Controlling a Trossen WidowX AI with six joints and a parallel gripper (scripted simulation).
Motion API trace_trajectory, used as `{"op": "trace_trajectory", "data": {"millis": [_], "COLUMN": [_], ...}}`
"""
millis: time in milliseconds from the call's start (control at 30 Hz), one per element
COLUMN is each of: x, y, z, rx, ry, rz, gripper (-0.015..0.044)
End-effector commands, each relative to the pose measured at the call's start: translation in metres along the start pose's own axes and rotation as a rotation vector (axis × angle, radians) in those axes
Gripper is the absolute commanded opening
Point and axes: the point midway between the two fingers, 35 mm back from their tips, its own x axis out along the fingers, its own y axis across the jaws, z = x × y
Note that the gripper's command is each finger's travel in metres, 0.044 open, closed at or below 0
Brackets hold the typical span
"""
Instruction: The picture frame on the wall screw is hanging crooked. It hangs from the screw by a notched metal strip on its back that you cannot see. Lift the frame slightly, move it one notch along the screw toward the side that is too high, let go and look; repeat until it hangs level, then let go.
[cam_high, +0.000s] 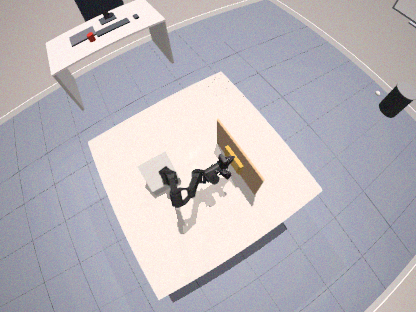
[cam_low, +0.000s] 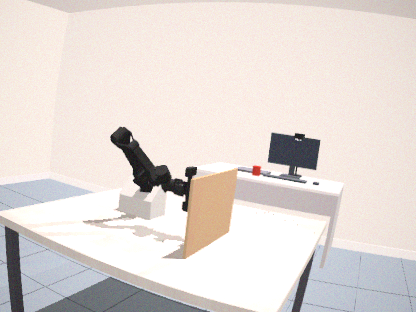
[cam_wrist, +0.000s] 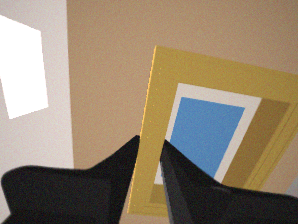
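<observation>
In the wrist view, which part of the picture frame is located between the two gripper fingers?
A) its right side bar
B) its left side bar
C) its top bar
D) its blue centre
B: the fingers straddle the yellow left side bar, with the blue centre to its right.

From here, the black arm (cam_high: 192, 185) (cam_low: 142, 162) rises from its base, folds at a high elbow, then slopes down and reaches forward, its end effector (cam_high: 231, 161) (cam_wrist: 149, 141) nearly closed, the two dark fingers slightly apart.
</observation>
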Motion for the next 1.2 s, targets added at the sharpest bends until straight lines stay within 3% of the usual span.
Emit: {"op": "trace_trajectory", "data": {"millis": [0,167,333,700,867,1167], "x": [0.000,0.000,-0.006,-0.095,-0.096,-0.141], "y": [0.000,0.000,0.000,-0.005,-0.006,0.005], "z": [0.000,0.000,0.002,0.002,0.005,0.011], "rx": [-0.005,-0.005,-0.012,-0.122,-0.122,-0.214], "ry": [0.000,0.000,0.000,0.003,0.003,0.068], "rz": [0.000,0.000,0.000,-0.004,-0.011,-0.020], "gripper": [0.0131,0.0260,0.0260,0.0260,0.0260,0.0260]}}
